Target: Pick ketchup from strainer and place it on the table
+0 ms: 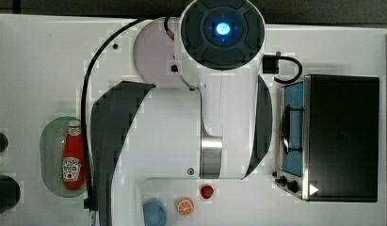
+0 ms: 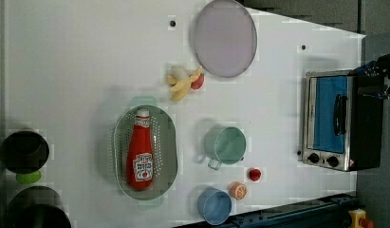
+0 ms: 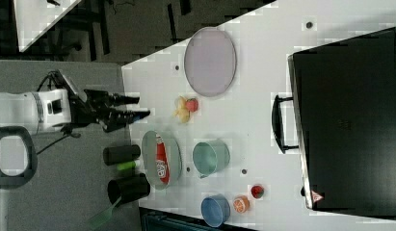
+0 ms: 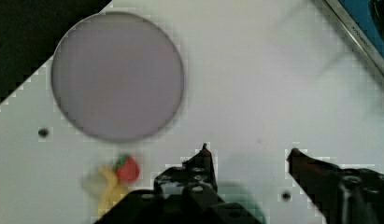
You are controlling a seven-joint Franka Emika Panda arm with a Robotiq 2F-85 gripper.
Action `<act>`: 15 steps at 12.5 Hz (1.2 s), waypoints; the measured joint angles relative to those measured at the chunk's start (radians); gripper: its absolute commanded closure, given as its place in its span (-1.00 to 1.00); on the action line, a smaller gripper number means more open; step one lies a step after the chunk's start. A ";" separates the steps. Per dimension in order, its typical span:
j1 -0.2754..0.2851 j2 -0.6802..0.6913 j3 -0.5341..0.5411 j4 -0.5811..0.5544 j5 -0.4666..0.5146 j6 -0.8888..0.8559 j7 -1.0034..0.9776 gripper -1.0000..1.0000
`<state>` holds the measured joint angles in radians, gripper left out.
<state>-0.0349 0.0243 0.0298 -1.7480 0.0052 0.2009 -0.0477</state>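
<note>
The red ketchup (image 2: 140,154) bottle lies on its side in the pale green strainer (image 2: 170,142), white cap towards the left view's top. The top view has the ketchup (image 1: 73,160) and strainer (image 1: 51,150) at its left, beside the arm's grey link. In the right view the ketchup (image 3: 161,161) lies in the strainer (image 3: 148,144), and my gripper (image 3: 142,108) hangs open off to the upper left of it, well apart. The wrist view has my gripper (image 4: 248,151) open with nothing between its fingers (image 4: 203,154), over bare white table (image 4: 255,84).
A grey-lilac plate (image 2: 224,38), a banana with a strawberry (image 2: 183,81), a green cup (image 2: 226,145), a blue cup (image 2: 214,205), an orange slice (image 2: 238,190) and a strawberry (image 2: 254,174) stand on the table (image 2: 64,71). A toaster oven (image 2: 335,121) is at the left view's right. Black containers (image 2: 24,151) line the left view's left edge.
</note>
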 measured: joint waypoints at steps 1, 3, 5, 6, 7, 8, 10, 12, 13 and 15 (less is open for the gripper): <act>-0.053 -0.039 0.053 -0.052 0.040 -0.042 0.000 -0.58; -0.109 -0.126 0.119 -0.143 0.051 -0.083 0.001 -1.00; -0.116 -0.155 0.165 -0.144 0.048 -0.075 0.001 -1.00; -0.128 -0.155 0.214 -0.140 0.044 -0.071 0.001 -1.00; -0.128 -0.149 0.263 -0.136 0.042 -0.069 0.001 -1.00; -0.117 -0.137 0.310 -0.129 0.043 -0.073 0.001 -1.00; -0.096 -0.105 0.419 -0.126 0.043 -0.056 0.002 -1.00; -0.065 -0.058 0.527 -0.129 0.050 -0.037 0.002 -1.00; -0.060 -0.032 0.590 -0.136 0.051 -0.019 0.002 -1.00; -0.055 0.011 0.708 -0.172 0.053 0.062 0.002 -1.00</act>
<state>-0.0903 0.0354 0.7378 -1.9199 0.0578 0.2632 -0.0457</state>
